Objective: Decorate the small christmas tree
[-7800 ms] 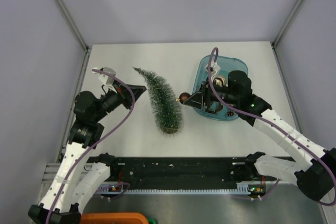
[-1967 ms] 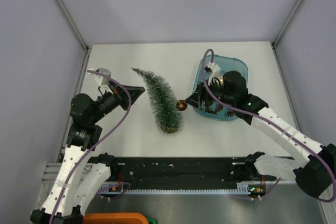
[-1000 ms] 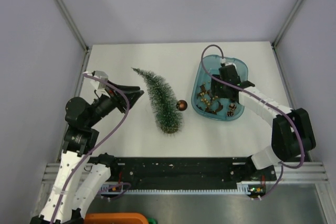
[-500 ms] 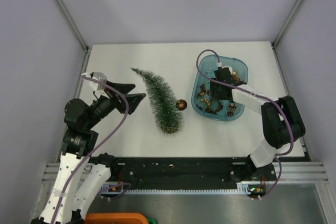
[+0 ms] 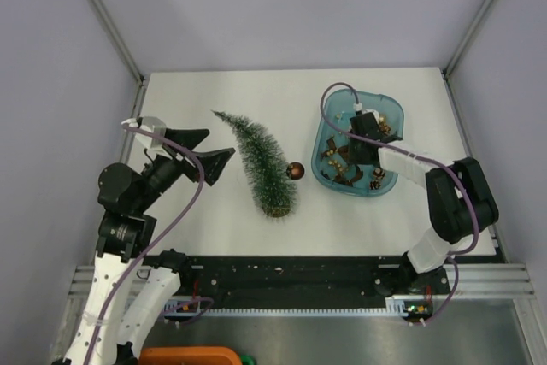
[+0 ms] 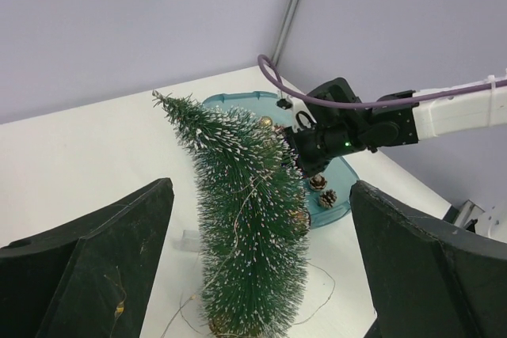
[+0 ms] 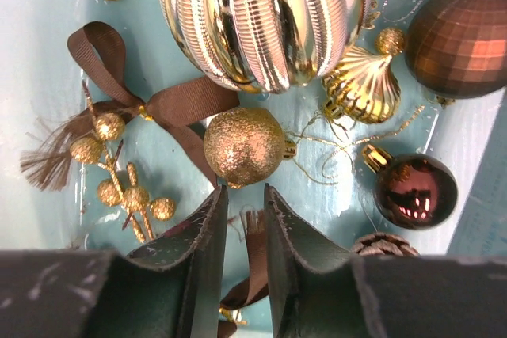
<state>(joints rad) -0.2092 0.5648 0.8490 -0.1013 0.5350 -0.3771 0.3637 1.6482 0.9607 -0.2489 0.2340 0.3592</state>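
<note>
From above, the small christmas tree [image 5: 267,167] stands on the white table [image 5: 188,91] a little left of centre, its tip leaning toward 11 o'clock and its round base toward 5. The left gripper [image 5: 208,149] hovers spread wide (nothing sits between its fingers). The tree is at its 3 o'clock, just beside it and not touching. A brown ball [image 5: 294,171] touches the tree's bristles on the 3 o'clock side. The right arm [image 5: 406,162] reaches into the blue tray [image 5: 394,109], which lies at 3 o'clock from the tree, apart from it. In the left wrist view the tree rises ahead of the two dark fingers [image 6: 95,275], framed in the gap between them, with its tip tilted to 11 o'clock. The tray and the right arm lie beyond it at 2 o'clock. In the right wrist view the right gripper [image 7: 244,193] hangs over the tray's floor, its fingers drawn close with only a narrow slit between them. A strip of brown ribbon [image 7: 253,231] shows in that slit, and I cannot tell whether it is pinched. A glittery gold ball [image 7: 242,146] sits at 12 o'clock of the tips, a ribbed gold ornament [image 7: 261,13] lies beyond it, and a glossy brown bauble [image 7: 413,191] is at 3 o'clock.
</note>
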